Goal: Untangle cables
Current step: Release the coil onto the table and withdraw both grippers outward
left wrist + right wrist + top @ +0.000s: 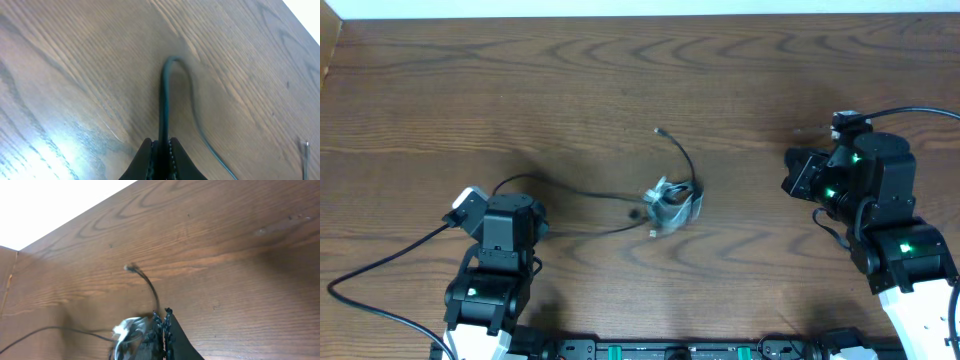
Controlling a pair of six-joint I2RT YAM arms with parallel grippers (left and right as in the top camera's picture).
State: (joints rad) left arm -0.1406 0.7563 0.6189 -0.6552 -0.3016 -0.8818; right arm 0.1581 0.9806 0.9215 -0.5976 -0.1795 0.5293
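With left claw [162, 147] pinched shut on the black cable [164, 95] running ahead of its tips, pull slowly away from the tangle [670, 205]. Open the closed, empty right claw [164, 315] and pin that tangle, lying ahead of it.

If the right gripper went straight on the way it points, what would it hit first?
Likely the cables bunched mid-table. The right gripper, shut and empty, aims roughly at them, though depth is unclear.
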